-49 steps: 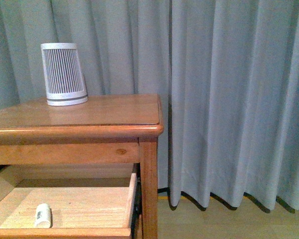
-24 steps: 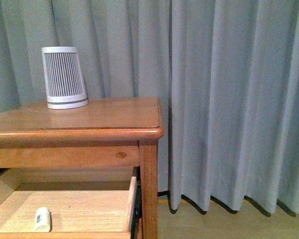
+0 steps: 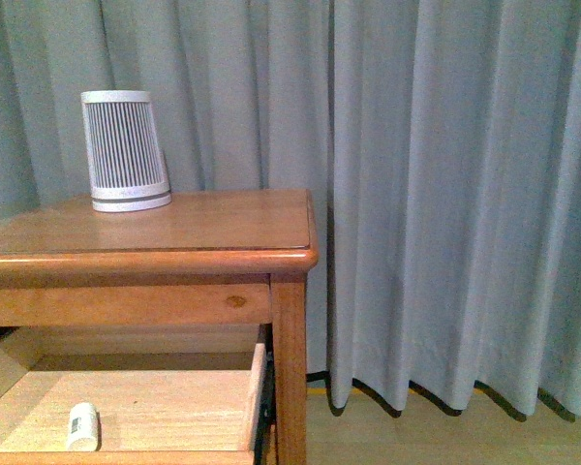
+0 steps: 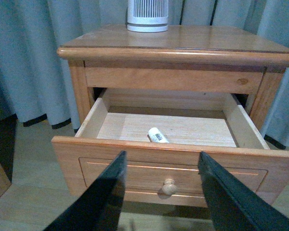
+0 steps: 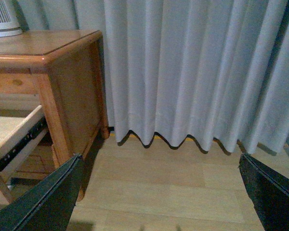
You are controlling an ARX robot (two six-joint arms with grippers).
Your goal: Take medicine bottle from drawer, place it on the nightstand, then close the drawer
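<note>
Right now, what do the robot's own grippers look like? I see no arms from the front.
Only the wrist cameras show them. The left gripper and the right gripper each have two finely ribbed black fingers that narrow toward the tip. No cables, markings or arm links are visible in any view.

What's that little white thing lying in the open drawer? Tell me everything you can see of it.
It is the medicine bottle, a tiny white cylinder that looks like plastic, with a pale label bearing small dark print. It lies on its side on the pale wood floor of the open drawer, close behind the front panel and clear of both side walls. Nothing holds it.
</note>
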